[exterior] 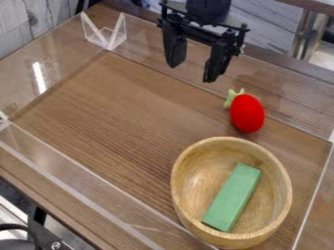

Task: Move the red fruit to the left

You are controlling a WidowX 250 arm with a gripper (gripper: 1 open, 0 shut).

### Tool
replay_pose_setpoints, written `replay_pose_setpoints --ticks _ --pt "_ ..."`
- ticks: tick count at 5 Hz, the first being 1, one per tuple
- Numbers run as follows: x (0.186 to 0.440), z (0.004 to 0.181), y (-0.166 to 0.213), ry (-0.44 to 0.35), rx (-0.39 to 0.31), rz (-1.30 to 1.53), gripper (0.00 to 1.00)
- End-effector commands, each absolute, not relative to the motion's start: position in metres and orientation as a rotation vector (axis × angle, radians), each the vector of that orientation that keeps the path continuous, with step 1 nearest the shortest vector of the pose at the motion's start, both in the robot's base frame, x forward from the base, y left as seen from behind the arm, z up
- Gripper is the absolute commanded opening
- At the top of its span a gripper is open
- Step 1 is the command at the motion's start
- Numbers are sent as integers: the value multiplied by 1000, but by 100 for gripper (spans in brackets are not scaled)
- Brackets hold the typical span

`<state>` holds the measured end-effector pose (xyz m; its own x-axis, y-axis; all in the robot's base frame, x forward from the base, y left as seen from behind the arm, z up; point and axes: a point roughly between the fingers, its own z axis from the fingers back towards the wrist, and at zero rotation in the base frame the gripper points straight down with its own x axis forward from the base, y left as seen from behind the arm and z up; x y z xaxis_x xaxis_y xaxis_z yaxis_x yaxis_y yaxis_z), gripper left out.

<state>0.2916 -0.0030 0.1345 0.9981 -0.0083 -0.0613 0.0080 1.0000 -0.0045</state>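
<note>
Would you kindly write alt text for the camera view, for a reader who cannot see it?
A black robot tool hangs open, pointing down, above a wooden table walled with clear panels, holding nothing. To its lower right on the table lies a red fruit, a toy strawberry with a green tip. Nearer the camera, a wooden bowl holds a green block.

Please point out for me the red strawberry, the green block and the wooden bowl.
red strawberry [247, 113]: camera view, middle of its red body.
green block [233, 197]: camera view, middle of its top face, inside the bowl.
wooden bowl [187, 166]: camera view, left rim.
</note>
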Motion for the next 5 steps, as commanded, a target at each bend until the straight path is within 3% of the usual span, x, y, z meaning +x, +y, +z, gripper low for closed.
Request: replay_pose_setpoints --ticks 1,3,5 --pt "286 126 -14 93 -7 -79 100" --pt "310 116 -48 80 -17 -158 100" --pt "312 112 -80 64 -26 13 100"
